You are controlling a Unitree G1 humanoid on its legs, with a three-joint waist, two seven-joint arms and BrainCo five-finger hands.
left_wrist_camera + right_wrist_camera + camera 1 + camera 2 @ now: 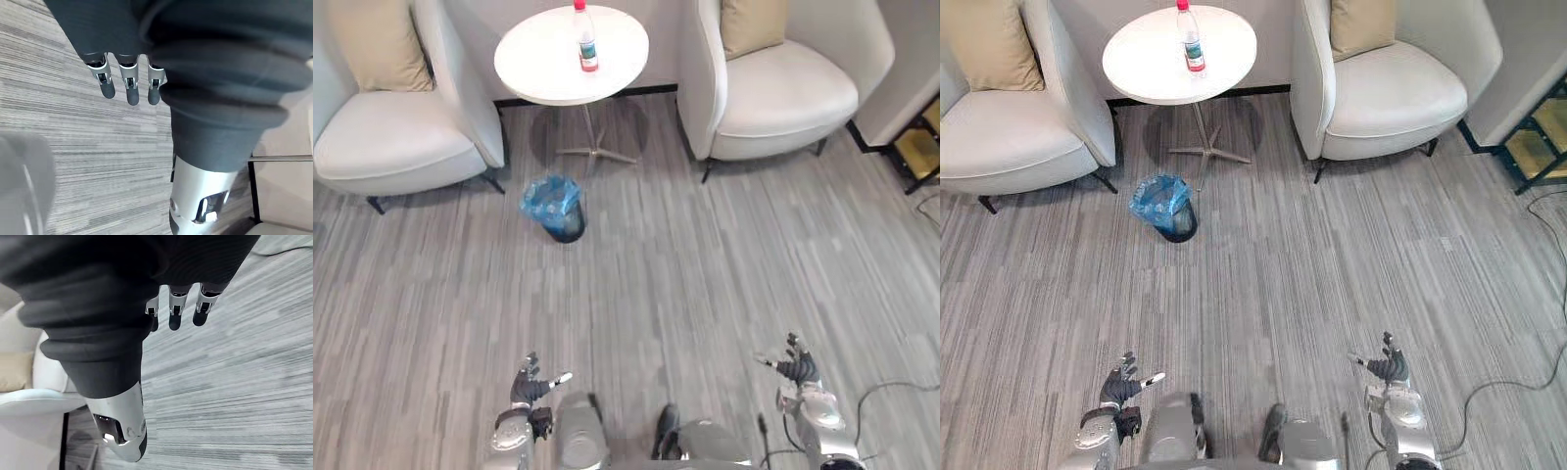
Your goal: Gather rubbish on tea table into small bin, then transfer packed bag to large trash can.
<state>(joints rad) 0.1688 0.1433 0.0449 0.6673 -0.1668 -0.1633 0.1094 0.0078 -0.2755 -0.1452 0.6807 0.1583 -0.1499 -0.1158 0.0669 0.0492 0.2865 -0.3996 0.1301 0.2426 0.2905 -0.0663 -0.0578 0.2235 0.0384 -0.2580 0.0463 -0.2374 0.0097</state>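
Now, left hand (530, 384): your fingers (132, 90) hang straight and loose, holding nothing.
Right hand (796, 370): likewise relaxed, fingers (175, 316) extended, empty.
Under both: striped grey floor (685, 274), which each wrist view shows close up.
Small bin (554, 208): blue-lined, well ahead of your left hand, seen from the eye views.
Bottle (587, 39): red-capped, upright on the round table (538, 59), far beyond the bin, between two armchairs (783, 98).

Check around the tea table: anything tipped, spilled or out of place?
Nothing stands out. The bottle stands upright on the round table. The blue-lined small bin sits on the floor near the table's foot with no litter around it. The left hand and right hand hang open and empty.
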